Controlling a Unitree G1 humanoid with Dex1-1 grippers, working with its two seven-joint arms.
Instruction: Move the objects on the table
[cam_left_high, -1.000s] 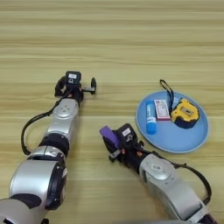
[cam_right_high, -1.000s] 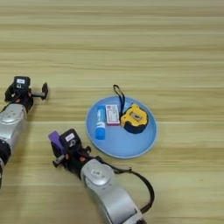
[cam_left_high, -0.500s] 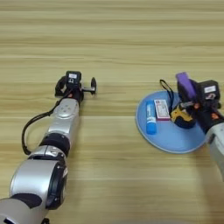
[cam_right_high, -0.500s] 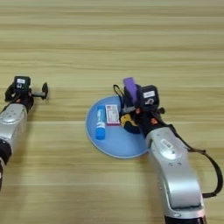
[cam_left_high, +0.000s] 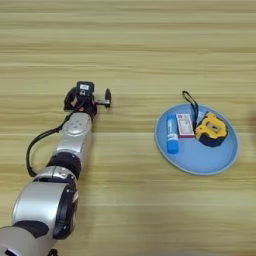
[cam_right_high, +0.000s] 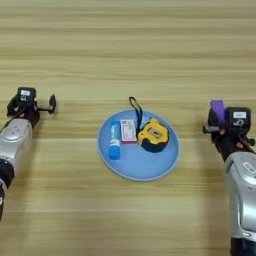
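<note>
Purple block (cam_right_high: 217, 108) clamped in right pincer (cam_right_high: 218, 121) at plate's (cam_right_high: 165, 165) 3 o'clock: lower gently onto desk (cam_right_high: 150, 50); left pincer (cam_left_high: 86, 101) apart, idle.

The right gripper (cam_right_high: 218, 120) is cut off entirely by the left eye view's right edge, and in the right eye view its fingers hide only the lower part of the purple block (cam_right_high: 217, 108). The tape measure (cam_left_high: 211, 129) covers the near end of its strap loop (cam_left_high: 190, 101)
</note>
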